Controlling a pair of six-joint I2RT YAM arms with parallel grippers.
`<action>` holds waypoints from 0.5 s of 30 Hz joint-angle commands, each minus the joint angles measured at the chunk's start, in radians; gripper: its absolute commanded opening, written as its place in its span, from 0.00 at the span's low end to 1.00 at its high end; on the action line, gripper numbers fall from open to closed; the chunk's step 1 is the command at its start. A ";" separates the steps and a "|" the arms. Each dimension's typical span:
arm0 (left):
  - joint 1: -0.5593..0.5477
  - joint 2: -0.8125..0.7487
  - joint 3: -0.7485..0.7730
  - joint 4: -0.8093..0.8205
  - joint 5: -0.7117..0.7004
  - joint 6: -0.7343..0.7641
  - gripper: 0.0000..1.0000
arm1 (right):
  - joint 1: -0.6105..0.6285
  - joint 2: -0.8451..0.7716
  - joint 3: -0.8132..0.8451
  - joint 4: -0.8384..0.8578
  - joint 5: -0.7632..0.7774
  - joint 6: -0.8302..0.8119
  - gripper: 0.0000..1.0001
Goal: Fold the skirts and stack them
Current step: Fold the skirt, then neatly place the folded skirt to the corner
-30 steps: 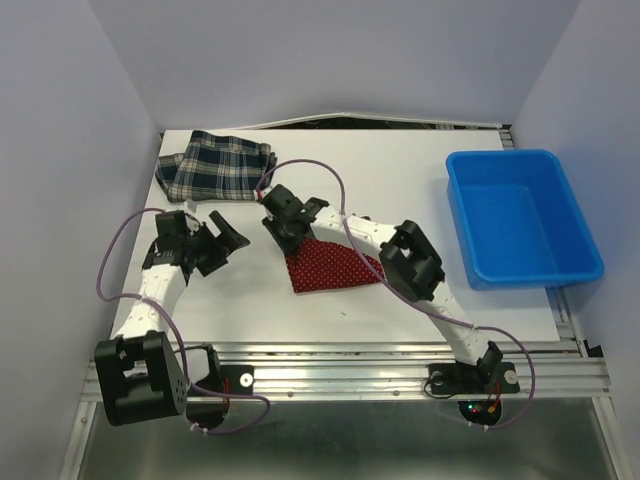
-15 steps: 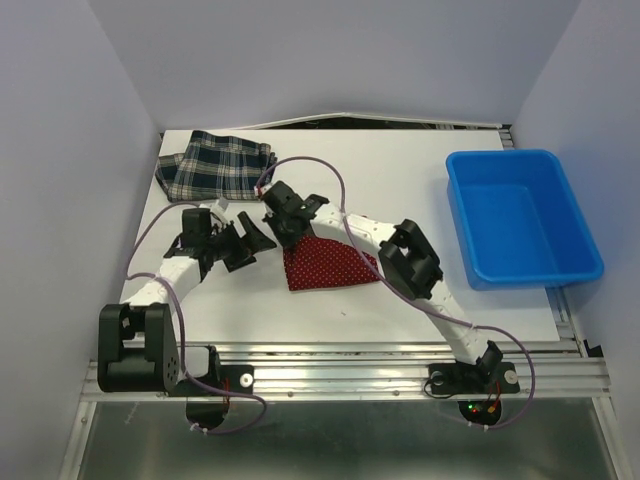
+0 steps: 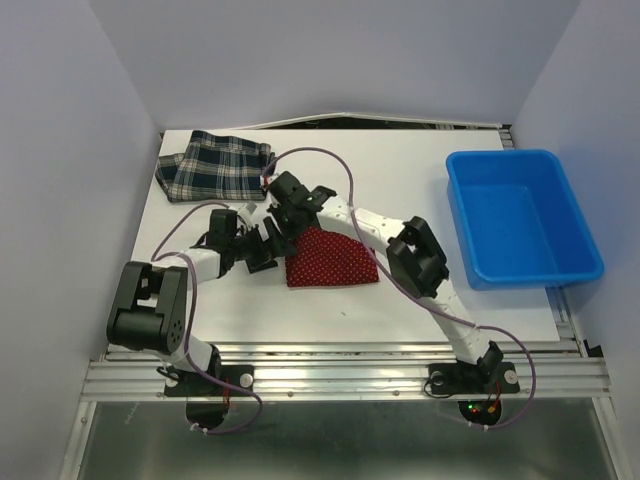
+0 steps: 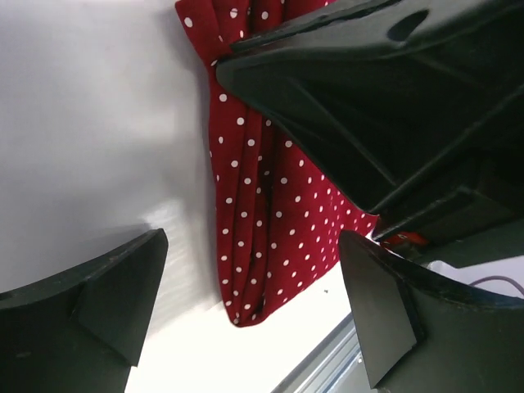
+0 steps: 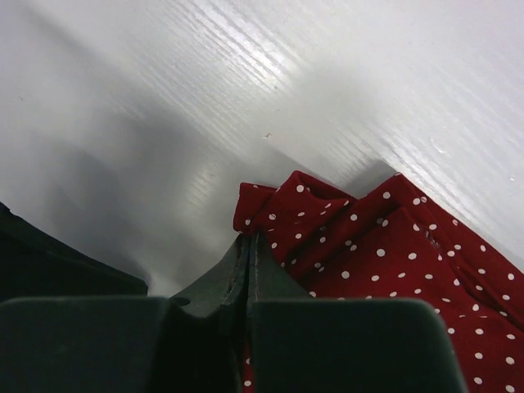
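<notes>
You see a white table [image 3: 480,310] boxed in by pale lavender walls [image 3: 330,50], with an aluminium rail [image 3: 340,372] along its near edge.

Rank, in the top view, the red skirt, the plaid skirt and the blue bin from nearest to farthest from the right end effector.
1. Red skirt: gripped by the right end effector.
2. Plaid skirt: far left corner.
3. Blue bin: right side.
</notes>
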 commanded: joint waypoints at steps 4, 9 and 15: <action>-0.040 0.088 0.022 0.197 -0.003 -0.053 0.94 | -0.017 -0.116 0.045 0.011 -0.037 0.021 0.01; -0.049 0.156 0.049 0.260 -0.017 -0.068 0.89 | -0.037 -0.134 0.046 0.011 -0.039 0.026 0.01; -0.094 0.225 0.098 0.328 -0.009 -0.070 0.75 | -0.047 -0.145 0.048 0.012 -0.059 0.035 0.01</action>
